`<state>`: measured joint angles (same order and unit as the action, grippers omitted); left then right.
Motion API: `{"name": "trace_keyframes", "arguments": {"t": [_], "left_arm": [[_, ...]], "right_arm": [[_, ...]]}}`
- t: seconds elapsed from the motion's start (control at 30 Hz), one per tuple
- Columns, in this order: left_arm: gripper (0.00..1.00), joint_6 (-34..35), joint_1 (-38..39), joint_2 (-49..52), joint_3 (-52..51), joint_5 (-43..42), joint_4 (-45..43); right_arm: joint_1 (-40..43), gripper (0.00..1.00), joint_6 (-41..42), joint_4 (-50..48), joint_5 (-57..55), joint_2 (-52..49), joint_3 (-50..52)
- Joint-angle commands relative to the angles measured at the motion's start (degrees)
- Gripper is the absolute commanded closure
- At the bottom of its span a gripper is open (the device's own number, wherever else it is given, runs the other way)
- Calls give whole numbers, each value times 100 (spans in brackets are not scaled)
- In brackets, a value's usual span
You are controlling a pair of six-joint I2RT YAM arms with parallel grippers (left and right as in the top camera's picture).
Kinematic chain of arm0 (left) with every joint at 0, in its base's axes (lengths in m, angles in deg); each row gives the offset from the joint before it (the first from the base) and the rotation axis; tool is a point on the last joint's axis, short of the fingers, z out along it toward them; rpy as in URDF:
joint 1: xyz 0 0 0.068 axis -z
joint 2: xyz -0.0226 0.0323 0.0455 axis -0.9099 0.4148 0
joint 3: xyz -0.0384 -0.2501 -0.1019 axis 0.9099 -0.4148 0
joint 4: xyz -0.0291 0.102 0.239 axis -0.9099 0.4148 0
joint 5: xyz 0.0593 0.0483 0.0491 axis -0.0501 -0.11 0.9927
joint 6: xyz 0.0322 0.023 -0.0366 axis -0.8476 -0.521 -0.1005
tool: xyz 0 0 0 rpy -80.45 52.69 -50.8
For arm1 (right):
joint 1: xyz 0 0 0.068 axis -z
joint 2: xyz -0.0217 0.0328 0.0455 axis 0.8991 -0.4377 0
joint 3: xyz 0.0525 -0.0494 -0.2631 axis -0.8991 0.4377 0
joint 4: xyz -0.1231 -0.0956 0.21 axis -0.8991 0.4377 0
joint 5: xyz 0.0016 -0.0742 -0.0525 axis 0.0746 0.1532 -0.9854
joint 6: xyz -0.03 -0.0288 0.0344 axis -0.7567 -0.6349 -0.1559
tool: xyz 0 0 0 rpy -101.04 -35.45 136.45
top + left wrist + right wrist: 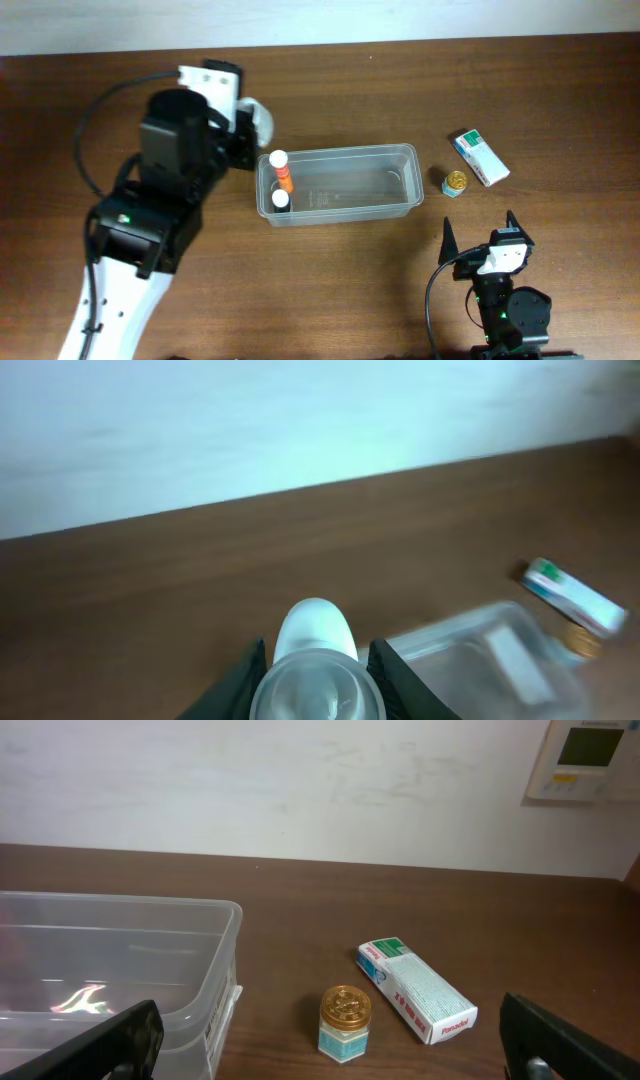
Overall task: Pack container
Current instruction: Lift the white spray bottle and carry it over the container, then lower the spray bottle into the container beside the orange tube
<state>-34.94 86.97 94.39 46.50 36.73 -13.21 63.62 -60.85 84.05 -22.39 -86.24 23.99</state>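
— Left wrist view first: what is the left pincer doing?
— Clenched on a white bottle, one dark finger on each side of it. The tub shows blurred at the lower right of that frame, beside the pincer rather than under it.
— And overhead?
— The tub lies mid-frame on the table, its long side running left to right. The left pincer sits up and left of the tub's left end, near that corner. An orange bottle and a white-capped bottle stand in the left end; the rest is bare.
— How would the tub handle?
— Light, I'd judge, with thin walls that flex and slick plastic. The rim looks like the stiffest part, so I'd pinch it there, at a short end. A jerk could tip the bottles inside.
— Further right?
— A small jar with a gold lid stands just beside the tub's right end. Next comes a white-and-green box, close to the jar; I can't tell if they touch.
— The right pincer?
— Released, fingers spread wide with nothing between them, at the lower right of the overhead frame. The tub lies up and left of it, well apart.
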Motion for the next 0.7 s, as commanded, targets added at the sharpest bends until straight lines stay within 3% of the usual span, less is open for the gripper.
{"name": "trace_keyframes", "arguments": {"t": [0.0,0.17,0.4,0.53,0.67], "left_arm": [[78,142,553,-85,142,-24,-74],[78,221,1202,68,140,57,-46],[78,1019,1805,772,140,1075,197],[78,1836,2083,1200,140,1873,330],[78,2159,2264,1574,140,2033,372]], "right_arm": [[11,2,7,35,-31,37,26],[11,2,7,35,-31,37,26],[11,2,7,35,-31,37,26],[11,2,7,35,-33,37,26],[11,2,7,35,-31,37,26]]}}
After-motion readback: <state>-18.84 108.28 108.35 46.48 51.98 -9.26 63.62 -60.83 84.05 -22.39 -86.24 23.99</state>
